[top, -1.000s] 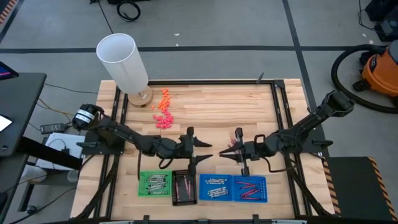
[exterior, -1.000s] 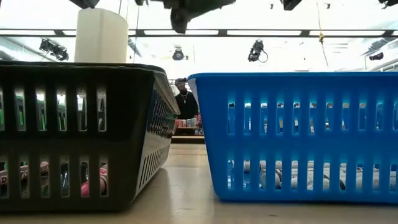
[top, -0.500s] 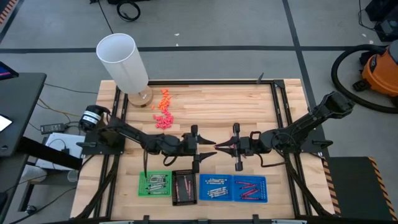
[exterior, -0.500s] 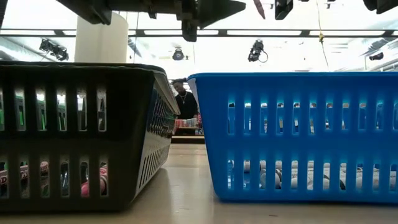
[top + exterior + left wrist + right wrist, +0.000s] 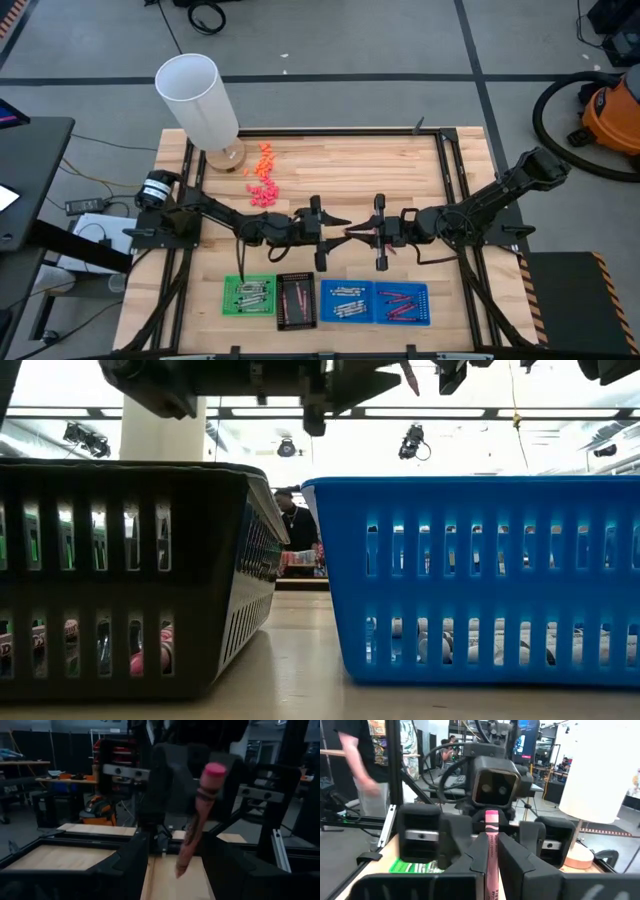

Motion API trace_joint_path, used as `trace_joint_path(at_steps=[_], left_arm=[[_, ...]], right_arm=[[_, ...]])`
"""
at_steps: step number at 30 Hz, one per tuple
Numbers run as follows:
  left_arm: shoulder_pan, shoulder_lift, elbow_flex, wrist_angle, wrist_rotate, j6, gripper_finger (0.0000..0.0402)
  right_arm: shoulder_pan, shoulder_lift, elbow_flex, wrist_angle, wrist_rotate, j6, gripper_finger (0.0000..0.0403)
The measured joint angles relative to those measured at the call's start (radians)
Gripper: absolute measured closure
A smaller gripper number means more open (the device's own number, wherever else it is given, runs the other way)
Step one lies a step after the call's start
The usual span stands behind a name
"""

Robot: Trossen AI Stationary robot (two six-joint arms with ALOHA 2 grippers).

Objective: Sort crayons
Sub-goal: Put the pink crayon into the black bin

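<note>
Overhead, the two arms meet nose to nose at the table's centre: the left gripper (image 5: 338,221) reaches toward three o'clock with its fingers spread and empty, the right gripper (image 5: 352,234) toward nine o'clock, clenched on a pink crayon (image 5: 362,232) that shows only as a small reddish sliver. The right wrist view makes that grip plain — the pink crayon (image 5: 491,851) stands upright, pinched between the two dark fingers (image 5: 520,865). The left wrist view alone shows its slant, the flat end leaning toward one o'clock, with the left fingers (image 5: 131,862) standing wide to either side, not touching it. At six o'clock sit the green tray (image 5: 229,300), black tray (image 5: 281,320) and double blue tray (image 5: 374,301), holding grey and red crayons (image 5: 346,299). The low view adds sorted sticks seen through the slots of the black tray (image 5: 262,520) and the blue tray (image 5: 340,570) — and a person (image 5: 293,520) far behind them.
</note>
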Motion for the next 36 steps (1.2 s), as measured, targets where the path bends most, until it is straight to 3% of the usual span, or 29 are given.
trace_joint_path(at_steps=[11,22,36], left_arm=[[0.005,0.049,0.053,-0.033,0.000,0.027,0.0269],[0.009,0.049,0.053,-0.064,0.000,0.027,0.0381],[-0.035,0.044,0.052,-0.274,0.000,0.022,0.0371]], right_arm=[[-0.007,0.023,0.001,0.005,-0.002,0.004,0.0366],[-0.004,0.048,0.000,0.014,0.063,0.038,0.0332],[0.029,0.003,0.000,-0.134,0.132,0.145,0.0249]])
